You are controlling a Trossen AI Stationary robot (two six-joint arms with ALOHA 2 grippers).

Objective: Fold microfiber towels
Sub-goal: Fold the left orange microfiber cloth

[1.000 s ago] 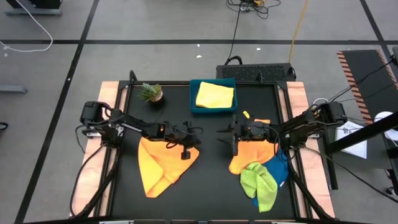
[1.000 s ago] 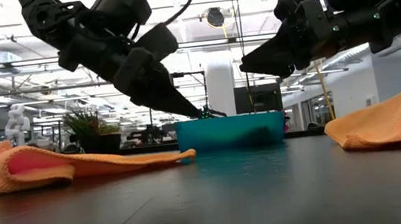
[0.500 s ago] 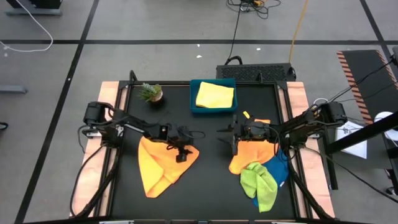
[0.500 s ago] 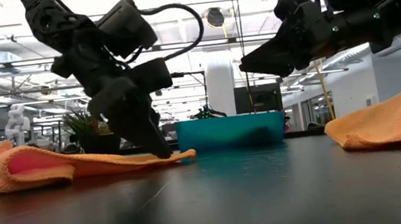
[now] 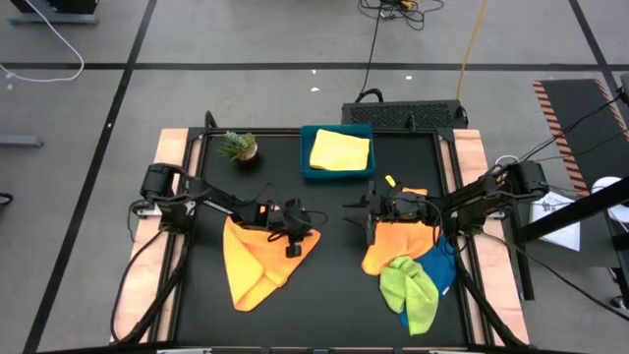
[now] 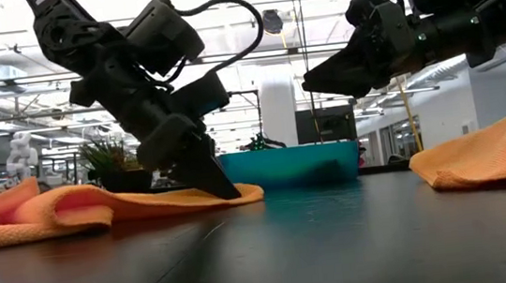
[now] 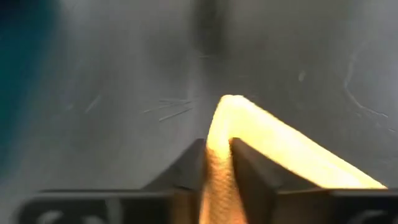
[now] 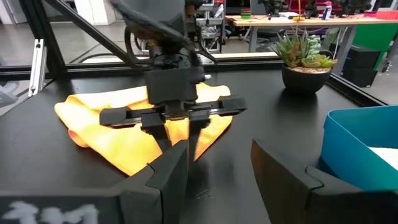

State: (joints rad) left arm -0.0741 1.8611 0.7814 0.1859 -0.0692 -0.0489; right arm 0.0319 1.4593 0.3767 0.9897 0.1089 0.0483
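Observation:
An orange towel [image 5: 254, 264] lies crumpled on the table's left half. My left gripper [image 5: 293, 238] is shut on its right corner, low over the table; it also shows in the low view [image 6: 208, 182]. My right gripper [image 5: 356, 218] hangs open and empty above the table's middle [image 6: 314, 80]. Beside it another orange towel [image 5: 398, 241], a lime green towel [image 5: 411, 290] and a blue towel [image 5: 444, 267] lie in a heap. A yellow towel [image 5: 339, 149] lies in the blue tray [image 5: 307, 169]. My left gripper pinches the orange towel's right corner [image 7: 219, 134] between its two fingers [image 7: 252, 177]. The corner's tip sticks out past the fingertips. The fingers slant down from the table's left side. The corner lies on or just above the table [image 6: 244, 194], and the rest of the towel lies slack; one layer or several, I cannot tell.
A small potted plant [image 5: 239, 147] stands at the far left, next to the tray. Bare black tabletop [image 5: 334, 285] lies between the two towel groups. The table has wooden side strips [image 5: 167, 177].
My left gripper has come down from above the table onto the orange towel's right corner and tipped its fingers downward. The corner now lies a little farther toward the table's right, with a fold bulging up behind it. The rest of the towel has slid slightly that way too.

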